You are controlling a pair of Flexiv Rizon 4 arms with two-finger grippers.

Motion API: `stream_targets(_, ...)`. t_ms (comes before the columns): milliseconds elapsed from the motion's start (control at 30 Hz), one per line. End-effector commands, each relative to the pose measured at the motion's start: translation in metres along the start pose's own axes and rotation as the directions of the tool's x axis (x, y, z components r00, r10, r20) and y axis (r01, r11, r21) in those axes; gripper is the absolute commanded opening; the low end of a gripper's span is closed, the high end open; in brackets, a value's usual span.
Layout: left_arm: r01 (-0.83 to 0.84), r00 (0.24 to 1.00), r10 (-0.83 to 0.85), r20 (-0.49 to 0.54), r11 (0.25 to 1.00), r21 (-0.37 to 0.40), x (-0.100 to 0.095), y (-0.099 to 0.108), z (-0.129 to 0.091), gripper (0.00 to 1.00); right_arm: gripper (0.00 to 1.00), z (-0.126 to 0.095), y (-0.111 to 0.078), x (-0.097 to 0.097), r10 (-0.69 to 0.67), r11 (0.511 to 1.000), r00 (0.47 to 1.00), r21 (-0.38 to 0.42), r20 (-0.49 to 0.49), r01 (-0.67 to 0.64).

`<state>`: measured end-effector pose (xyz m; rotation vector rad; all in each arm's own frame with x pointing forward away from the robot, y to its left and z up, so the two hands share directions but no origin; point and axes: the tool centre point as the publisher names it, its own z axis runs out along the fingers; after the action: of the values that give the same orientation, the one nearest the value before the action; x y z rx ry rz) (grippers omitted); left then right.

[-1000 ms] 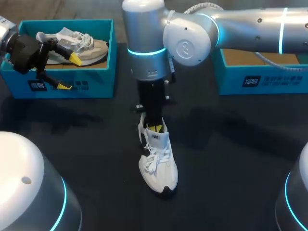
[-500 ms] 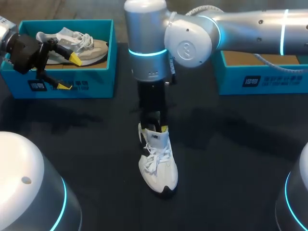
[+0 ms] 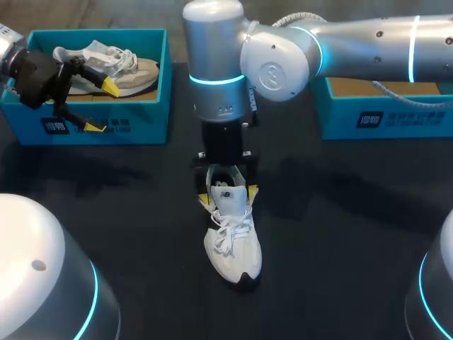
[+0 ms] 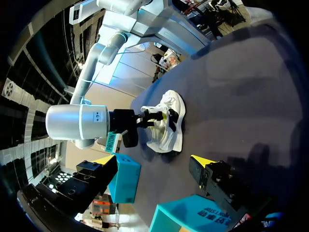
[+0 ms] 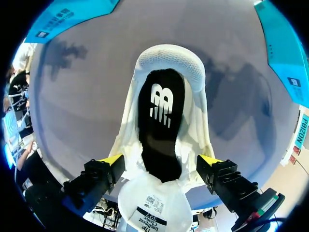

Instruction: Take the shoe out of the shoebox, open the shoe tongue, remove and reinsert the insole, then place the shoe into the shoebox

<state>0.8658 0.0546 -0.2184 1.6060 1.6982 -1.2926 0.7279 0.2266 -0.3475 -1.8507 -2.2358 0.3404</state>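
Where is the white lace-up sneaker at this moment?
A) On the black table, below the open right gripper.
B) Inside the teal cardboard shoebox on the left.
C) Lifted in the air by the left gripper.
A: the white lace-up sneaker stands on the black table, with the right gripper open above it, one yellow-tipped finger at each side of the collar.

Shoe (image 3: 232, 241) white, black at the toe; insole (image 5: 161, 130) black with a white mark. Left box (image 3: 147, 122) teal, second shoe (image 3: 134, 74) in it beige and white. Table (image 3: 340, 241) black.
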Motion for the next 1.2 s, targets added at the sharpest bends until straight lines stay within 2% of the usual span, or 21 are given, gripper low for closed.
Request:
stream_targets(33,-0.001,1.000,0.001,-0.003,1.000,0.002,0.000,0.000,-0.001,1.00,1.00,0.004,0.000,-0.003,0.003,1.000,1.000,0.003,-0.002,-0.003)
stream_targets(167,-0.001,1.000,0.001,-0.003,1.000,0.002,0.000,0.000,-0.001,1.00,1.00,0.003,-0.002,-0.005,0.006,1.000,1.000,0.006,0.001,-0.006)
stream_targets(500,-0.001,1.000,0.001,-0.003,1.000,0.002,0.000,0.000,-0.001,1.00,1.00,-0.025,-0.014,-0.001,0.005,1.000,0.999,-0.009,0.036,-0.005)
stream_targets(833,-0.001,1.000,0.001,-0.003,1.000,0.002,0.000,0.000,-0.001,1.00,1.00,-0.056,-0.027,0.007,0.013,0.997,0.998,-0.081,0.068,-0.007)
stream_targets(967,-0.001,1.000,0.001,-0.003,1.000,0.002,0.000,0.000,-0.001,1.00,1.00,-0.074,-0.038,0.009,0.026,0.993,0.995,-0.115,0.093,-0.015)
stream_targets(1200,-0.001,1.000,0.001,-0.003,1.000,0.002,0.000,0.000,-0.001,1.00,1.00,-0.091,-0.063,0.012,0.061,0.988,0.991,-0.150,0.116,-0.043)
